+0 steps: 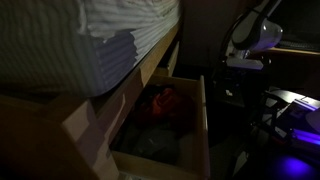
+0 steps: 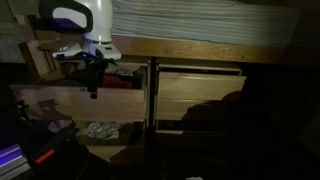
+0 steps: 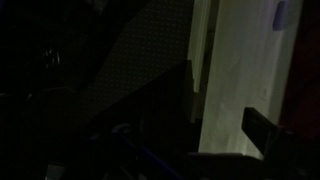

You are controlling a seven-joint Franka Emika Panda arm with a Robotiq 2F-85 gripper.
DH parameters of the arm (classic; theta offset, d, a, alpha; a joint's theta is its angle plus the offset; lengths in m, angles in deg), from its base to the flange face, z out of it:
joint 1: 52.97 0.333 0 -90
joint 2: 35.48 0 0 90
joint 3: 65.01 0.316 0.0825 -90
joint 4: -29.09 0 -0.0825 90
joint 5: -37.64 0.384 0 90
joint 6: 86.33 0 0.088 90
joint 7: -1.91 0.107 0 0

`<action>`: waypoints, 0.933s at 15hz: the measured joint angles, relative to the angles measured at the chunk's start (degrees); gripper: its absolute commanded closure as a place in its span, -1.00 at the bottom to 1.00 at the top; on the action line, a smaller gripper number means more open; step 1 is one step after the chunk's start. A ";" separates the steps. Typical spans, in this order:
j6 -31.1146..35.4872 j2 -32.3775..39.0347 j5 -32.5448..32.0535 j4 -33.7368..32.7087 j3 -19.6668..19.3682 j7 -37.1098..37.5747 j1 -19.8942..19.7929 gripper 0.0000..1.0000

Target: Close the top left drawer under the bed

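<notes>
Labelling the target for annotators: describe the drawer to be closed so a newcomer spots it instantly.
Find the bed with striped bedding; drawers sit in the wooden frame beneath it. The target is the upper drawer just below the white robot arm, pulled out, with something red inside. The drawer beside it is flush shut.

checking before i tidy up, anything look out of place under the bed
The top left drawer stands pulled out with something red inside, while the drawer beside it sits flush. A lower drawer also looks open, cloth showing.
</notes>
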 measured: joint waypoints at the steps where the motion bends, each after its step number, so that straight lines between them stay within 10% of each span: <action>1: 0.25 3.13 -0.89 -1.15 -3.20 1.70 3.82 -1.00; 9: 1.02 11.98 1.12 -5.98 -7.27 2.63 9.99 -1.00; 14: 4.46 17.86 9.84 -10.05 2.33 -6.77 0.63 -1.00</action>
